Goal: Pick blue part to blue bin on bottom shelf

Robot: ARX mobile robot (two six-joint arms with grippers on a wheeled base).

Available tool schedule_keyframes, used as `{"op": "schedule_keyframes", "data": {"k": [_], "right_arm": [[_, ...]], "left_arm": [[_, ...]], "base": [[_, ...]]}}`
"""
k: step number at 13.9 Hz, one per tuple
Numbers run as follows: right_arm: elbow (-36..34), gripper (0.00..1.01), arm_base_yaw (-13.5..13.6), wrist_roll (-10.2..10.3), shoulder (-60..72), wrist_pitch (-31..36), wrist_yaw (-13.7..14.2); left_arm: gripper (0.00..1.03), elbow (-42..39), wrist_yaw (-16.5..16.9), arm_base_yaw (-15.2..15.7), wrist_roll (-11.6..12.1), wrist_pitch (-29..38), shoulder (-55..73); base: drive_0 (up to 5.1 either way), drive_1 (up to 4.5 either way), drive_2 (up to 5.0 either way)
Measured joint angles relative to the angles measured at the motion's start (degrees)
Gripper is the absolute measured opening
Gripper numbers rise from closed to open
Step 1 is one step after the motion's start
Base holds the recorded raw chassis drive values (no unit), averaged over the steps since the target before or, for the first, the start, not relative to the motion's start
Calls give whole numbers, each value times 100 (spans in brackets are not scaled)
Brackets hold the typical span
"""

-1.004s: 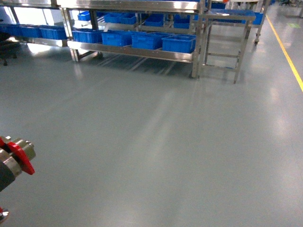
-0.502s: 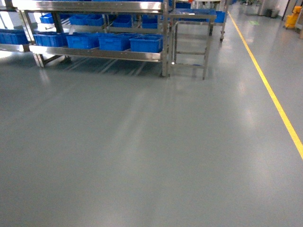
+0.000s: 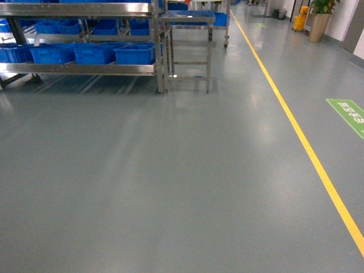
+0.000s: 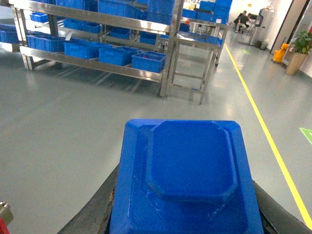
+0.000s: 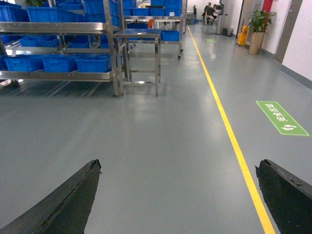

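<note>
The left gripper (image 4: pixel 187 229) pinches the blue part (image 4: pixel 187 180), which fills the left wrist view at 6 o'clock. The right gripper (image 5: pixel 178 195) has its jaws spread wide, holding nothing. Blue bins (image 3: pixel 94 53) sit on the bottom shelf (image 3: pixel 79 69) at 11 o'clock in the head view, close together.

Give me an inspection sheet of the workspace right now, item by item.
Surface: grey floor, bare and glossy.
Job's things: blue part held in left gripper; blue bins on bottom shelf.
Clutter: nothing seen.
Grippers: left shut on blue part; right gripper open, fingers apart, nothing between them.
Cables: nothing seen.
Surroundings: small steel table beside the rack, yellow floor line, green floor sign, potted plant.
</note>
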Motion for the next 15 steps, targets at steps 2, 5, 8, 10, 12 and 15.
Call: {"op": "schedule_keyframes", "data": {"k": [2,5,8,10,12,15], "right_arm": [[0,98,4,0,0,-15,-13],[0,98,4,0,0,0,-13],[0,98,4,0,0,-9,-13],[0,98,4,0,0,-22,-13],[0,98,4,0,0,2,-13],[0,98,4,0,0,-11,-13]], "left_arm": [[43,0,-37,9,0,20,-42],[43,0,-28,22,0,4,-35],[43,0,-33,22,0,-9,-31],[43,0,-26,17,0,9,-28],[43,0,-26,17,0,22,-28],[43,0,-28,17,0,-7,-13]], "base": [[-148,-148,-148],[-148,-148,-148],[-148,-148,-148],[-148,-148,-148],[-74,125,-272],[1,398,-396]]}}
